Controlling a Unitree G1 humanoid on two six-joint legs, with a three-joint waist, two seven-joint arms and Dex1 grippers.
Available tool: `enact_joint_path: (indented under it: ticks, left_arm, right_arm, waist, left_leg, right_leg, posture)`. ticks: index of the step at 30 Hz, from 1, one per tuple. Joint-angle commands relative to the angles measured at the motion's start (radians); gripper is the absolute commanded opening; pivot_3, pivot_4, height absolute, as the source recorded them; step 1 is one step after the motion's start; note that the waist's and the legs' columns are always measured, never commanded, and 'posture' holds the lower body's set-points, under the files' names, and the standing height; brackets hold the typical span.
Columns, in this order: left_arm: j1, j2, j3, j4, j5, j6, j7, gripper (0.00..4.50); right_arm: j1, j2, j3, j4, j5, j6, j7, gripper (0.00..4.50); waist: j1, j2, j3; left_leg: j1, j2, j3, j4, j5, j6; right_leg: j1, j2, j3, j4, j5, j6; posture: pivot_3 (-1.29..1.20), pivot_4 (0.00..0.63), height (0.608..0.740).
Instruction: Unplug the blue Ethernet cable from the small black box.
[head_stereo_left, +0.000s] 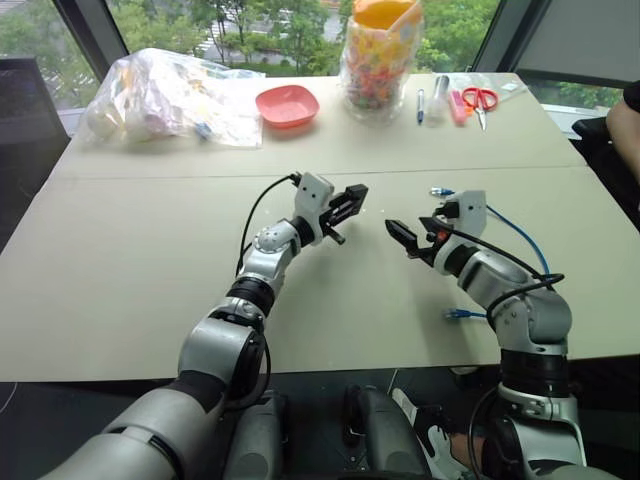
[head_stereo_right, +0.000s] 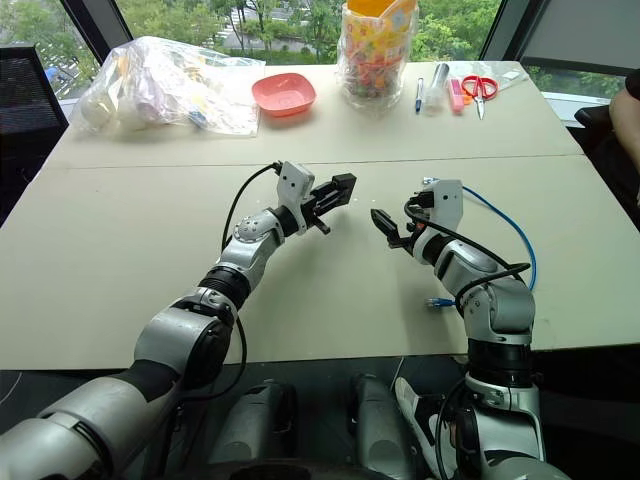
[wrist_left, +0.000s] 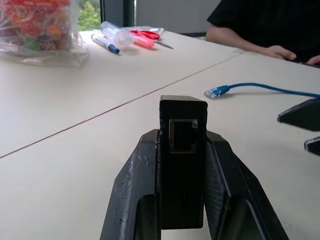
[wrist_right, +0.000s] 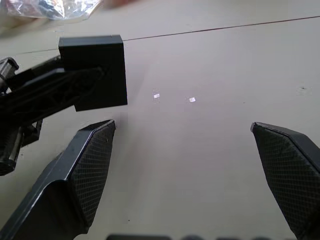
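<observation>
Black small box (wrist_left: 182, 165) sitting clamped between left gripper (head_stereo_left: 350, 205) jaws, held above beige surface (head_stereo_left: 150, 260), empty socket facing outward. Right gripper (wrist_right: 190, 165) hovering just beside it, jaws spread wide, gripping nothing. Blue Ethernet cable (head_stereo_left: 520, 235) lying unplugged on surface at right, curving behind right arm; one plug (wrist_left: 216, 92) resting apart from box, other plug (head_stereo_left: 462, 314) lying near surface's front edge. Person's arm resting at far right edge.
</observation>
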Motion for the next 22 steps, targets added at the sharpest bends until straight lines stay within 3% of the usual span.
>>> enact_joint_path:
  ticks: [1,5,9,12,18,22]
  left_arm:
    - [-0.032,-0.007,0.019,0.014,-0.001,-0.022,-0.016,1.91]
    - [-0.006,0.019,0.034,-0.038,-0.028,0.014,-0.102,3.67]
    - [0.101,0.110,0.029,-0.308,-0.098,0.182,-0.263,3.67]
    - [0.235,0.217,0.011,-0.663,-0.172,0.430,-0.321,3.67]
    - [0.458,0.429,0.050,-1.173,-0.315,0.854,-0.283,3.67]
    - [0.560,0.509,0.090,-1.322,-0.380,0.998,-0.234,3.67]
  right_arm:
    - [-0.001,-0.005,-0.032,-0.048,0.002,-0.063,-0.010,4.50]
    - [0.009,-0.012,-0.049,-0.062,0.018,-0.083,-0.004,4.50]
    - [0.043,-0.038,-0.062,-0.088,0.031,-0.093,0.020,4.50]
    - [0.075,-0.068,-0.068,-0.102,0.039,-0.099,0.049,4.50]
    - [0.129,-0.119,-0.085,-0.129,0.073,-0.115,0.120,4.50]
    - [0.170,-0.142,-0.059,-0.156,0.086,-0.134,0.180,4.50]
  waist:
    - [-0.001,0.000,0.000]
    - [-0.001,0.000,0.000]
    - [-0.007,0.000,0.000]
    - [-0.010,0.000,0.000]
    - [-0.001,0.001,0.000]
    - [-0.002,0.001,0.000]
  left_leg:
    - [0.000,-0.001,0.000,0.000,0.000,0.000]
    - [0.000,-0.001,0.000,0.000,0.000,0.000]
    - [0.001,0.001,0.000,0.000,0.000,0.000]
    - [0.001,0.003,0.000,-0.001,0.000,0.000]
    - [0.002,0.004,0.000,0.001,0.000,0.000]
    - [0.002,0.004,0.000,0.001,0.000,-0.001]
  right_leg:
    - [0.000,0.000,0.000,0.000,0.000,0.000]
    - [0.000,0.000,0.000,0.000,0.000,0.000]
    - [0.000,0.001,0.000,0.000,0.000,0.000]
    - [-0.001,0.002,0.001,0.001,0.000,-0.001]
    - [0.001,0.002,0.001,0.002,0.000,-0.001]
    - [0.001,0.001,0.001,0.001,-0.002,-0.005]
  posture:
    - [0.00,0.150,0.740]
    - [0.00,0.150,0.740]
    - [0.00,0.150,0.740]
    - [0.00,0.150,0.740]
    - [0.00,0.150,0.740]
    - [0.00,0.150,0.740]
